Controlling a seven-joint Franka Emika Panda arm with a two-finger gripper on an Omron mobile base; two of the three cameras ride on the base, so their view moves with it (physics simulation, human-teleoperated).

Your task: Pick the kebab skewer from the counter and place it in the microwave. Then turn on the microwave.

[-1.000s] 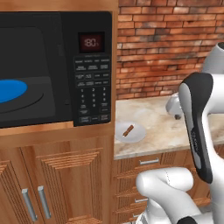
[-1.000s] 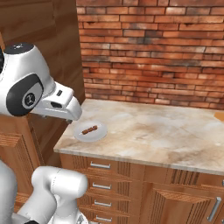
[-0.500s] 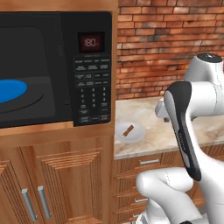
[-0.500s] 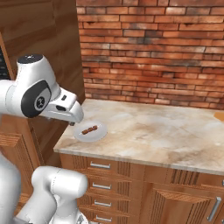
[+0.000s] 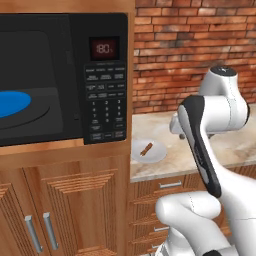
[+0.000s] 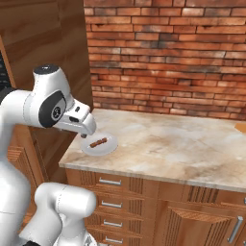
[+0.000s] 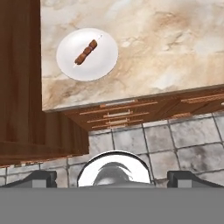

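The kebab skewer (image 7: 86, 52) is a short stick of brown chunks lying on a small white plate (image 7: 103, 65) at the counter's (image 7: 166, 48) left end. It also shows as the skewer (image 5: 146, 149) and skewer (image 6: 98, 142) in the two base views. My gripper (image 7: 113, 177) hangs above and in front of the counter edge, its fingertips (image 7: 41, 177) set wide apart, open and holding nothing. The hand (image 6: 81, 122) hovers in front of the plate. The black microwave (image 5: 60, 75) is built in to the left, with the blue round plate (image 5: 12, 103) inside, a button panel (image 5: 105, 107) and a red display (image 5: 104, 48).
A brick wall (image 6: 168, 53) backs the counter. Wooden drawers (image 6: 113, 192) with metal handles sit below it, and a tall wood panel (image 6: 43, 43) closes its left end. An orange object (image 6: 240, 126) shows at the far right edge. Cabinet doors (image 5: 60, 210) hang under the microwave.
The arm has reached forward, its elbow swinging across. The hand has drifted a little lower and nearer the white plate. The skewer and plate have not moved, and the jaws stay wide.
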